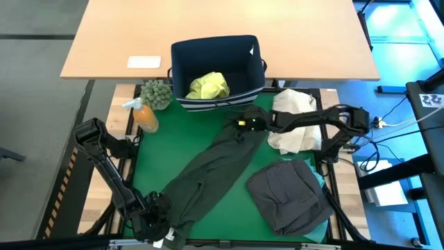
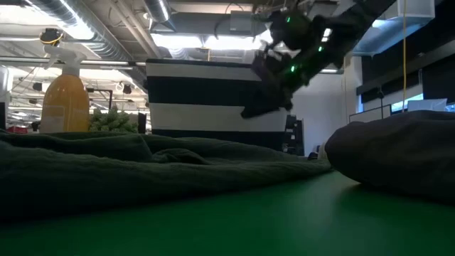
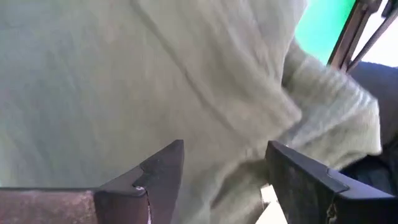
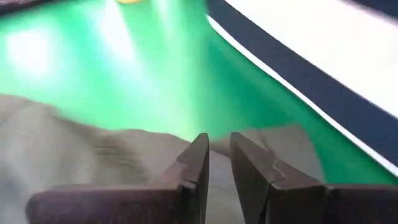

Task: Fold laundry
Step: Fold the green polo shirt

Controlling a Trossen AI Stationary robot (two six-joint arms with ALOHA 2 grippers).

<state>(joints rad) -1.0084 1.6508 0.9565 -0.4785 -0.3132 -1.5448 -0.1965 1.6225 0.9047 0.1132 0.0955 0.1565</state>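
Handling limp, light dark garment (image 1: 208, 173): left end effector (image 1: 161, 223) spread at its hem; right end effector (image 1: 244, 123) nearly together above collar end, best pinched there.

green mat (image 1: 159, 156) bare left, bin (image 1: 182, 69) behind

My left arm bends down at the desk's near left corner, its tool (image 1: 161, 221) low with fingers (image 3: 155, 180) spread apart; my right arm reaches in from the right, its tool (image 1: 244, 123) raised, fingers (image 4: 196, 165) nearly closed, holding the dark garment.
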